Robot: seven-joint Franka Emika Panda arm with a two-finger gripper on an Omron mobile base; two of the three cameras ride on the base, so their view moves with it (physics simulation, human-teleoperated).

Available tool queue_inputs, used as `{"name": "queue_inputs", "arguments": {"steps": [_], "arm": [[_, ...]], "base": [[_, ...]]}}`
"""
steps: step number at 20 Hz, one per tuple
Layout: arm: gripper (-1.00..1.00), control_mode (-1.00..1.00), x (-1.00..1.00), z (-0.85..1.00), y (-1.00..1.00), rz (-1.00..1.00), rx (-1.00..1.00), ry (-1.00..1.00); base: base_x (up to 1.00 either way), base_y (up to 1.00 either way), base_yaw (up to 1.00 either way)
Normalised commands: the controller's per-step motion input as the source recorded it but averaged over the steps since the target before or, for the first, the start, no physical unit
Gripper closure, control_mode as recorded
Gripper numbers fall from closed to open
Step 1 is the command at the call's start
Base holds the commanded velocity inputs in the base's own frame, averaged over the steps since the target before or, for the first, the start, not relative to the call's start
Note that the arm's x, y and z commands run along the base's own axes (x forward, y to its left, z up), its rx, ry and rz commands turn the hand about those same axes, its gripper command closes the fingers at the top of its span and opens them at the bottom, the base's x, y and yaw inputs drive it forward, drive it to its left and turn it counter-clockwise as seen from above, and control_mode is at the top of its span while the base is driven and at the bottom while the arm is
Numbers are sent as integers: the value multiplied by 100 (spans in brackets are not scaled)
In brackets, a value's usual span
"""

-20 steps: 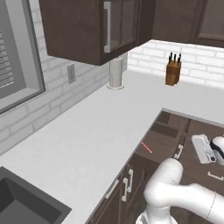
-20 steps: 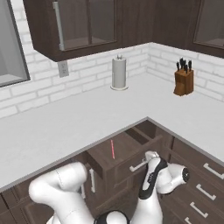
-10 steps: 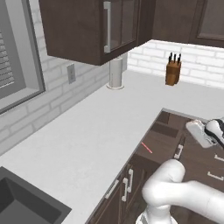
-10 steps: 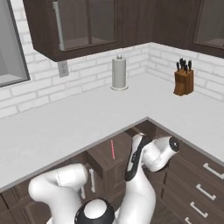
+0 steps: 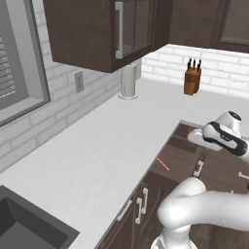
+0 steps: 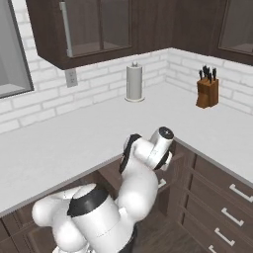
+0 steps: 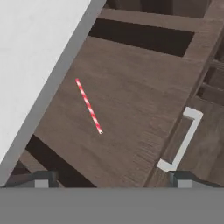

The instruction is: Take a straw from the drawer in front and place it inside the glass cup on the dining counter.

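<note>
With the gripper (image 7: 113,178) spread empty, we centre it over the straw (image 7: 89,106) at frame centre-left, across its length, inside the drawer (image 7: 144,105).

A glossy white arm (image 6: 133,192) of rounded, bulbous links with dark grey joint bands and caps.

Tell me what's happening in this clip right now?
The white arm is working over the pulled-out drawer below the wall counter. Its end effector is open and empty, looking down at the red striped straw, which lies flat on the drawer bottom, untouched. The drawer's silver handle sits off to one side of the straw. The straw has not yet been picked up.
</note>
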Motion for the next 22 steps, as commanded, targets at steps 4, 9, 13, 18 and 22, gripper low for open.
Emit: {"name": "queue_inputs", "arguments": {"steps": [4,9,13,18,22], "arm": [[-100,-100,60,-28,16,27,-26,19],[-100,-100,55,-38,5,19,-20,14],[-100,-100,31,-57,0,19,-14,9],[-100,-100,24,-55,0,20,-12,2],[-100,-100,11,-49,-5,23,-5,0]], "base": [[0,0,0],[0,0,0],[0,0,0],[0,0,0],[0,0,0]]}}
